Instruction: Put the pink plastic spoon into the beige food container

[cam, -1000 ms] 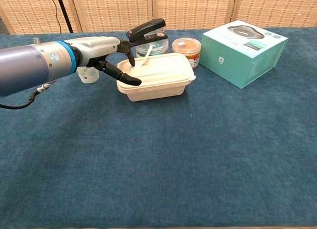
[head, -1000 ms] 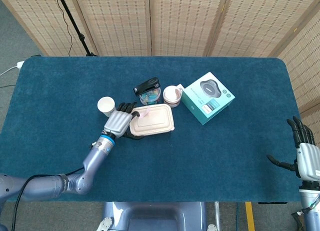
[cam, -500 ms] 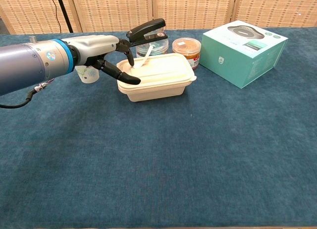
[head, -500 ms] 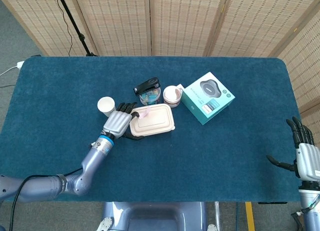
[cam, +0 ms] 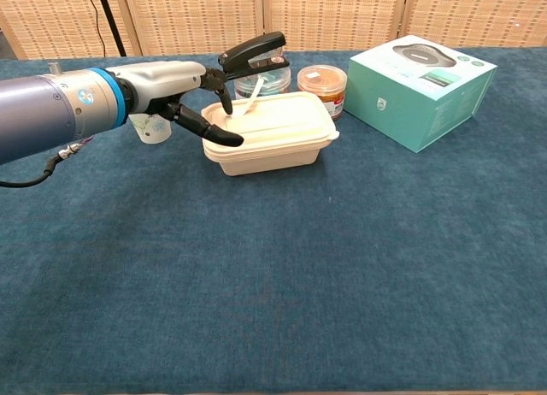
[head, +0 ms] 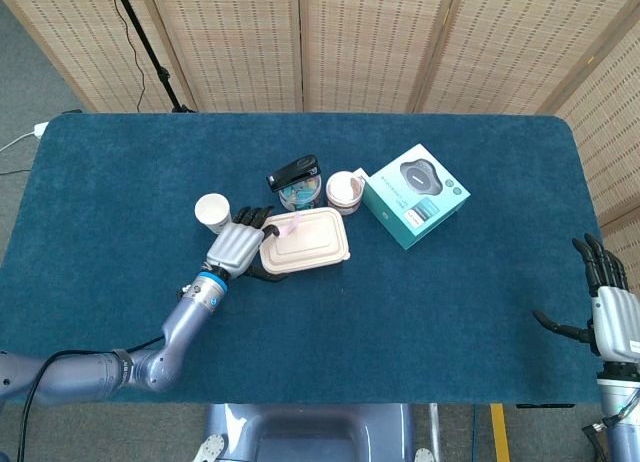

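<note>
Your left hand (cam: 184, 104) is open by the pink plastic spoon (cam: 249, 98), which lies on the lid at the left end of the beige rectangular food container (cam: 272, 132); I judge the spoon still has to go inside. Far right, your right hand (head: 612, 312) hangs open, holding nothing

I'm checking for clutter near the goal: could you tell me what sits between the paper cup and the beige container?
The left hand. In the head view it fills the gap between the cup and the container, its fingers at the spoon.

Left hand (head: 237, 248) at beige food container (head: 312, 244) — pink plastic spoon (head: 288, 225) on its lid.
</note>
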Robot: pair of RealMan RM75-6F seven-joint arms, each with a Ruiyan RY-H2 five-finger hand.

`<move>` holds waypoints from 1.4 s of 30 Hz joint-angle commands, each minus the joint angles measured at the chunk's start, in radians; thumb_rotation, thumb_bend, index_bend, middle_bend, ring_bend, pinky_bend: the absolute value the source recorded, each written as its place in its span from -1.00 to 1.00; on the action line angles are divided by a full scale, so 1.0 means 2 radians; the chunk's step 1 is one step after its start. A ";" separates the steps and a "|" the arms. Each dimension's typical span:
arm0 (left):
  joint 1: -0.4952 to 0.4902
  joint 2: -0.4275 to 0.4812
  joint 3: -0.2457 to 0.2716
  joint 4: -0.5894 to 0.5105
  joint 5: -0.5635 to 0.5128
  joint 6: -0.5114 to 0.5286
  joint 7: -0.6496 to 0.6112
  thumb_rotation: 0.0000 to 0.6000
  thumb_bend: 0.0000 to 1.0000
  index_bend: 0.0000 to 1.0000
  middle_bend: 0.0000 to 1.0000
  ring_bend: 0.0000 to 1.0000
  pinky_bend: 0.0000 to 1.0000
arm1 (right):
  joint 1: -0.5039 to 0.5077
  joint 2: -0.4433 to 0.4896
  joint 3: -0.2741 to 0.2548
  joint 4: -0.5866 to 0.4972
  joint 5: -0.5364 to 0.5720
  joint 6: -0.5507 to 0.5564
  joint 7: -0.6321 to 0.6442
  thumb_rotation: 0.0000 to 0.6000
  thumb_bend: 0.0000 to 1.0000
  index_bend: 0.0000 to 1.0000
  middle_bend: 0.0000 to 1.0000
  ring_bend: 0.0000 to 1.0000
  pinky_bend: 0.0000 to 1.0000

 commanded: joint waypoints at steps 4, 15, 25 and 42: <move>-0.001 0.000 0.000 -0.002 -0.001 0.000 0.002 -0.26 -1.00 -0.41 -1.00 -1.00 -1.00 | 0.000 0.001 0.000 -0.001 0.000 0.000 0.002 1.00 -1.00 -0.97 -1.00 -1.00 -1.00; -0.006 -0.009 0.001 0.005 -0.009 -0.003 0.010 -0.26 -1.00 -0.41 -1.00 -1.00 -1.00 | -0.001 0.004 0.001 -0.002 0.001 0.001 0.007 1.00 -1.00 -0.97 -1.00 -1.00 -1.00; -0.004 -0.008 0.001 0.006 -0.011 0.000 0.010 -0.26 -1.00 -0.41 -1.00 -1.00 -1.00 | -0.002 0.006 0.001 -0.003 0.000 0.001 0.010 1.00 -1.00 -0.97 -1.00 -1.00 -1.00; 0.000 -0.004 0.000 0.023 -0.008 -0.007 -0.003 -0.26 -1.00 -0.41 -1.00 -1.00 -1.00 | -0.003 0.007 0.001 -0.005 0.000 0.002 0.010 1.00 -1.00 -0.97 -1.00 -1.00 -1.00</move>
